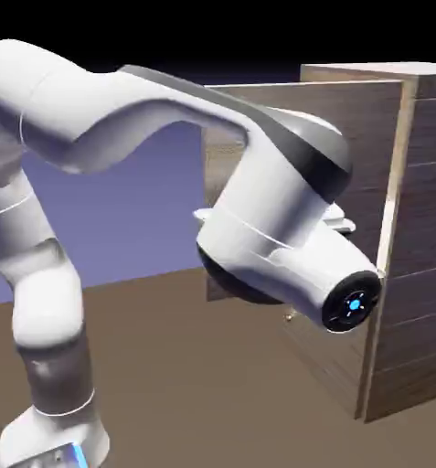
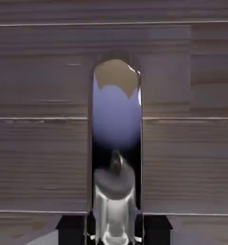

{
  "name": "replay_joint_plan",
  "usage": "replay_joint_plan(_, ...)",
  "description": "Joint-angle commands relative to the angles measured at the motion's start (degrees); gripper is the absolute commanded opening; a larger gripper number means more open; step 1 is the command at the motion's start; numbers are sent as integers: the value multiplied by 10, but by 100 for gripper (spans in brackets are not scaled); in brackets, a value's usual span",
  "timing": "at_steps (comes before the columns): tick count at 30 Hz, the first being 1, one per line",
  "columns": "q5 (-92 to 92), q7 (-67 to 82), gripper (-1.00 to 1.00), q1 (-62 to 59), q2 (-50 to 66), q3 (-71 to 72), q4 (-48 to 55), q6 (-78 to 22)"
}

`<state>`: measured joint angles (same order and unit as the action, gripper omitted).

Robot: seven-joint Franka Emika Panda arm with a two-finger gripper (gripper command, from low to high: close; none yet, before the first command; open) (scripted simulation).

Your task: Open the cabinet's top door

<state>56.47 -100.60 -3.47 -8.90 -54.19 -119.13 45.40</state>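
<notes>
The gripper (image 2: 114, 229) is clamped on the shiny bar handle (image 2: 116, 143) of the top door (image 1: 258, 119). That door stands swung well out from the cabinet (image 1: 422, 228), seemingly nearly open; little remains.
</notes>
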Motion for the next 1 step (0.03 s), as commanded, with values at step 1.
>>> replay_joint_plan(1, -1, 7, -100, 0, 13, -5, 10, -13)
